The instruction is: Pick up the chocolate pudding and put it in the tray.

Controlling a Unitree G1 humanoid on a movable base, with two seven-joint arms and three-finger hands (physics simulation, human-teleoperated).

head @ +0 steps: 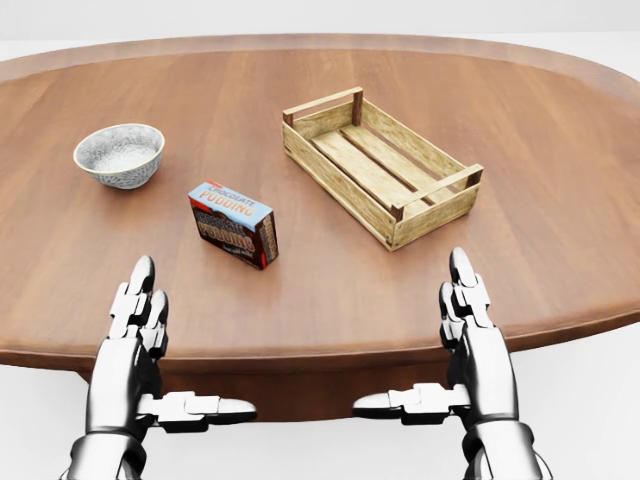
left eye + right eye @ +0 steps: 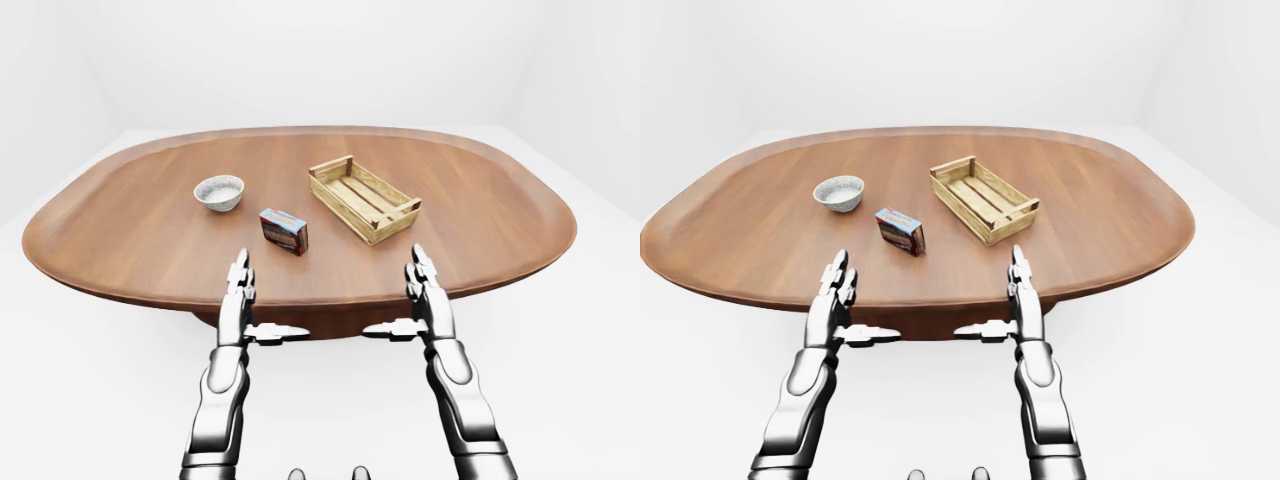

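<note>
Here, nearest the camera in the head view, the left hand [image 1: 135,345] and right hand [image 1: 470,345] hover at the table's [image 1: 330,300] near edge, fingers [image 1: 140,285] extended and released, thumbs pointing inward, grasping nothing. Beyond the left hand, the chocolate pudding [image 1: 233,223] box stands on the table, between the bowl [image 1: 119,154] to its left and the tray [image 1: 378,164] to its right, apart from both. The tray, a slatted wooden crate, looks empty.

Risk, as judged: the box stands on a narrow side, so a careless approach could tip it or push it toward the bowl; a release over the tray's rim might leave it propped.

Label reads "CHOCOLATE PUDDING" on top; the smaller print on the side is probably unreadable.
</note>
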